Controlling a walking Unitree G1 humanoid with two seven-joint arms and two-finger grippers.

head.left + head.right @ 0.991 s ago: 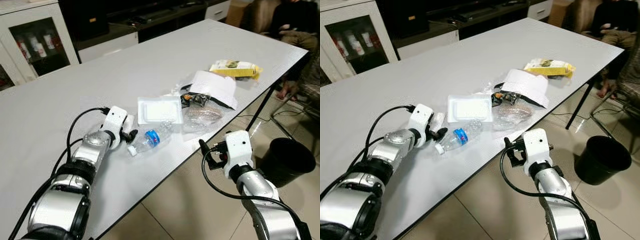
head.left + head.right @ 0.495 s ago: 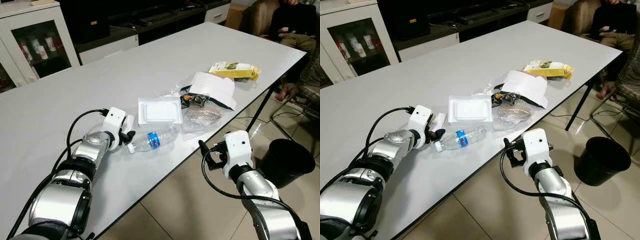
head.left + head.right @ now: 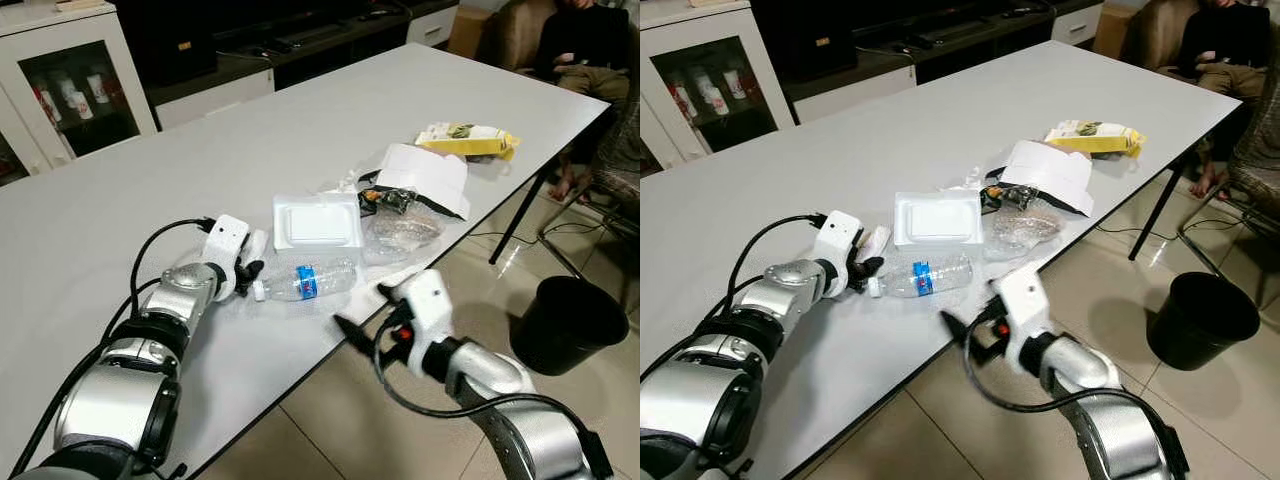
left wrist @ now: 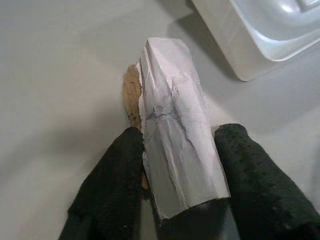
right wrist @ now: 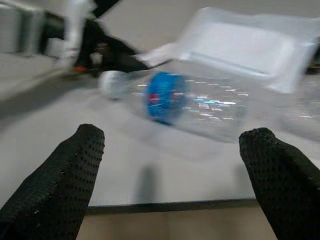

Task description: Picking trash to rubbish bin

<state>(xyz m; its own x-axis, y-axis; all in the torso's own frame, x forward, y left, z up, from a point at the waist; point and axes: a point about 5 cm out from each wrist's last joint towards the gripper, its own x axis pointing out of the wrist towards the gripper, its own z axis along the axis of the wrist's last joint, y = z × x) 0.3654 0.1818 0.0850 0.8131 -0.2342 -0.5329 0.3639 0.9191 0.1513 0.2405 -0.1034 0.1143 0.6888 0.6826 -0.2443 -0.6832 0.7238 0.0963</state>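
A clear plastic bottle (image 3: 305,280) with a blue label lies on its side on the white table (image 3: 150,190). It also shows blurred in the right wrist view (image 5: 195,105). My left gripper (image 3: 248,272) rests on the table just left of the bottle's cap. It is shut on a crumpled white paper wrapper (image 4: 175,150) with a brown scrap beside it. My right gripper (image 3: 362,322) is at the table's front edge, open, its fingers (image 5: 60,185) spread wide and pointing at the bottle a short way off.
A white foam tray (image 3: 318,220), a clear bag of scraps (image 3: 405,232), white paper (image 3: 425,175) and a yellow packet (image 3: 470,140) lie farther along the table. A black bin (image 3: 572,320) stands on the floor at the right. A person (image 3: 590,40) sits at the far right.
My right arm has swung left to the table's front edge, now facing the bottle. The bottle has turned to lie more level. The left gripper stays on the wrapper.
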